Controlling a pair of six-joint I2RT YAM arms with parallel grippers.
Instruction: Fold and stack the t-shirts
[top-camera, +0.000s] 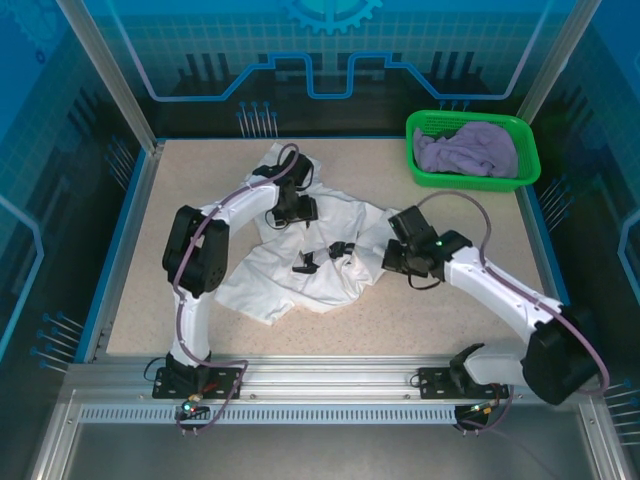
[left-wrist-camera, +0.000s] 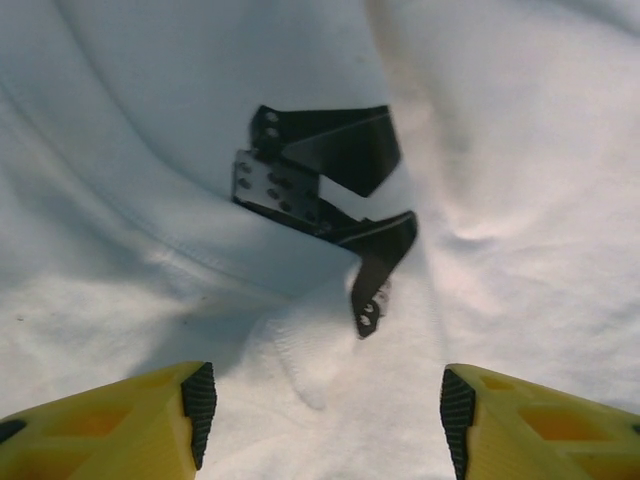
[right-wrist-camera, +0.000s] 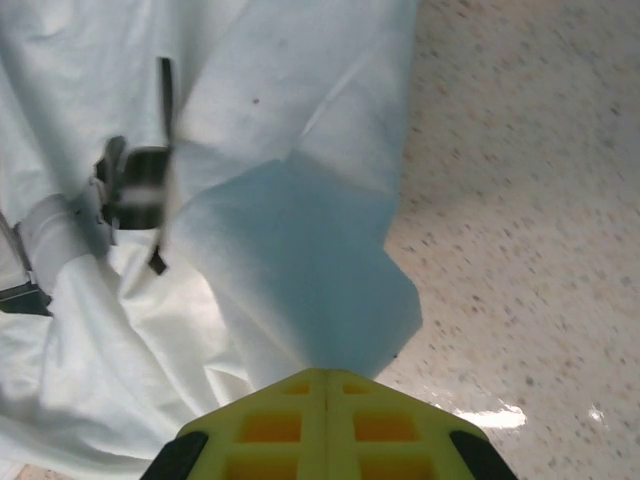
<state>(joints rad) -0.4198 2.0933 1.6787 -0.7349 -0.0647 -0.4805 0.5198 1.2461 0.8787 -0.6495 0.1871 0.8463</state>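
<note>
The white t-shirt (top-camera: 300, 275) lies crumpled and spread across the middle of the table (top-camera: 190, 200), its outline broken by both arms reaching over it, so the collar and sleeves are hard to pick out from above. The left claw (left-wrist-camera: 327, 405) hangs released over the cloth, its yellow fingers (left-wrist-camera: 120, 425) wide apart and cut off at the bottom edge of the wrist view. Nothing is between them but wrinkled white fabric and, a little further out, one of the black prints (left-wrist-camera: 320, 180), which is bent over a fold. The right claw (right-wrist-camera: 326, 380) is clenched on the white t-shirt at its right-hand side. The two yellow fingers are pressed flat together, and a doubled flap of cloth comes straight out from between their tips, the pinched part itself hidden. Beside that flap bare speckled table shows, and another print on the left of the right wrist view is blurred. The lavender t-shirt (top-camera: 465, 150) sits bunched inside the green mesh basket (top-camera: 478, 180) at the far right corner, well apart from both claws, its lower part hidden by the basket wall.
</note>
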